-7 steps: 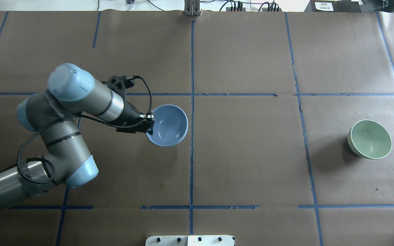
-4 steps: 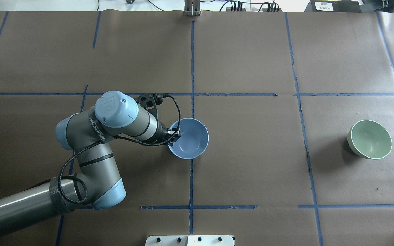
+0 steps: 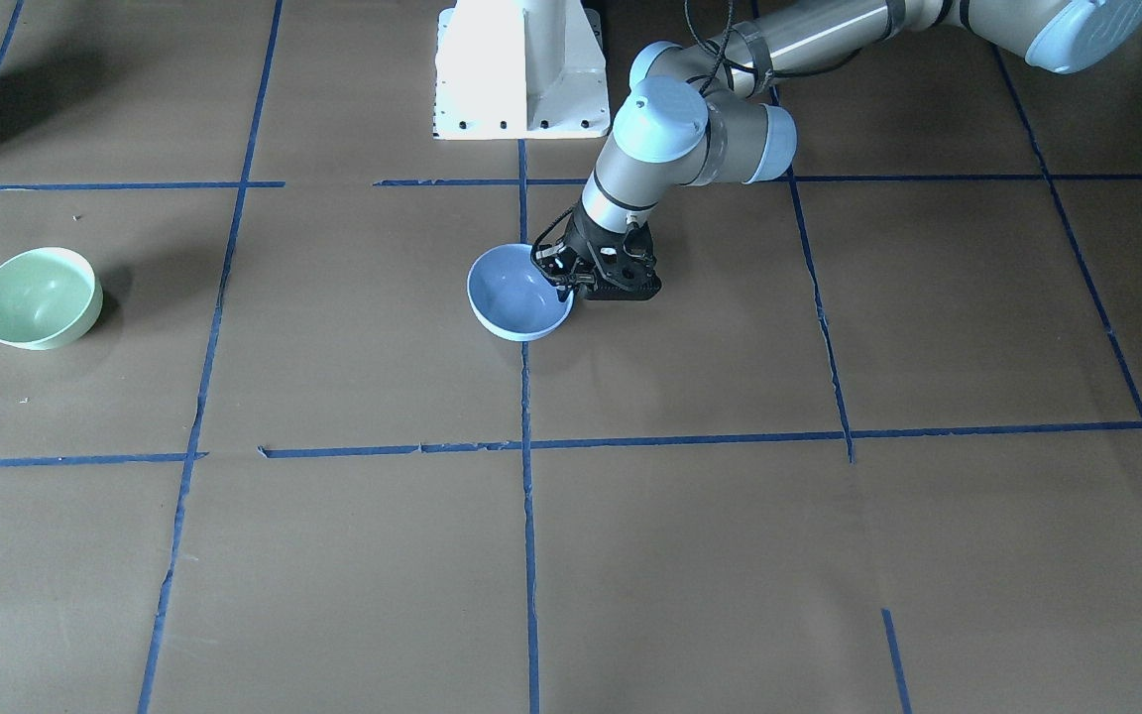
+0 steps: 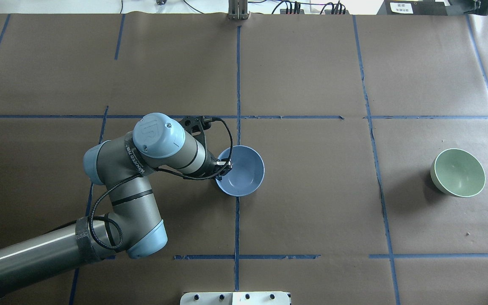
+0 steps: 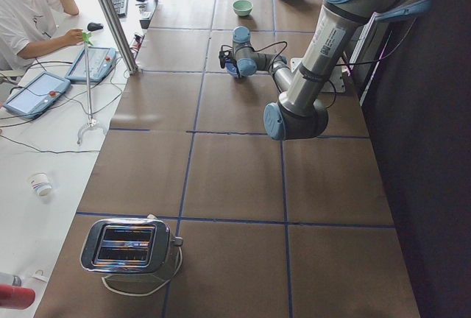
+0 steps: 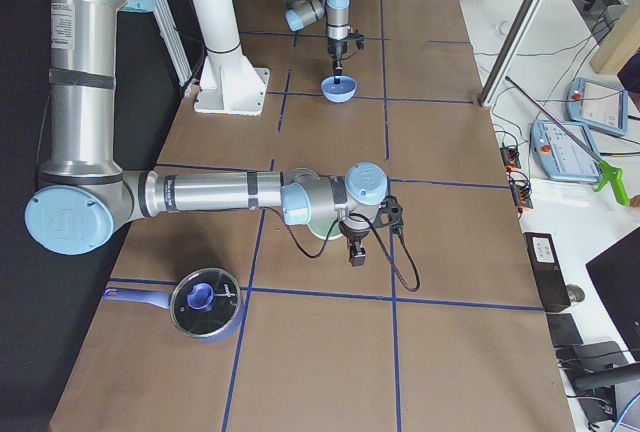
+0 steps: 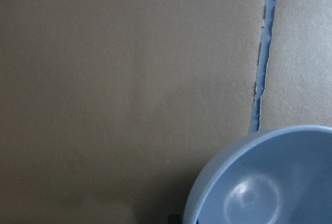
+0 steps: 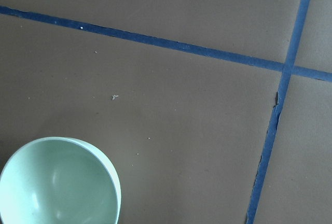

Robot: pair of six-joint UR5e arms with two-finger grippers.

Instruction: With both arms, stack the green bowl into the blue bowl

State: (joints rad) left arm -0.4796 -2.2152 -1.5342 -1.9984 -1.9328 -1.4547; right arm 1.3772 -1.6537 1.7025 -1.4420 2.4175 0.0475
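My left gripper (image 4: pixel 223 166) is shut on the near-left rim of the blue bowl (image 4: pixel 242 171) and holds it upright over the centre tape line, low at the table. The front view shows the same grip (image 3: pixel 561 274) on the blue bowl (image 3: pixel 516 295), and the bowl fills the lower right of the left wrist view (image 7: pixel 270 182). The green bowl (image 4: pixel 458 172) stands alone at the far right; it also shows in the right wrist view (image 8: pixel 57 182). My right gripper (image 6: pixel 355 255) shows only in the exterior right view, so I cannot tell if it is open.
The white pedestal base (image 3: pixel 521 69) stands at the robot's edge. A pot with a blue lid (image 6: pixel 205 302) sits at the right end of the table, a toaster (image 5: pixel 129 248) at the left end. An operator (image 5: pixel 26 9) sits beside the table.
My left arm has carried the blue bowl to the right and lower, onto the centre tape line. The green bowl has not moved.
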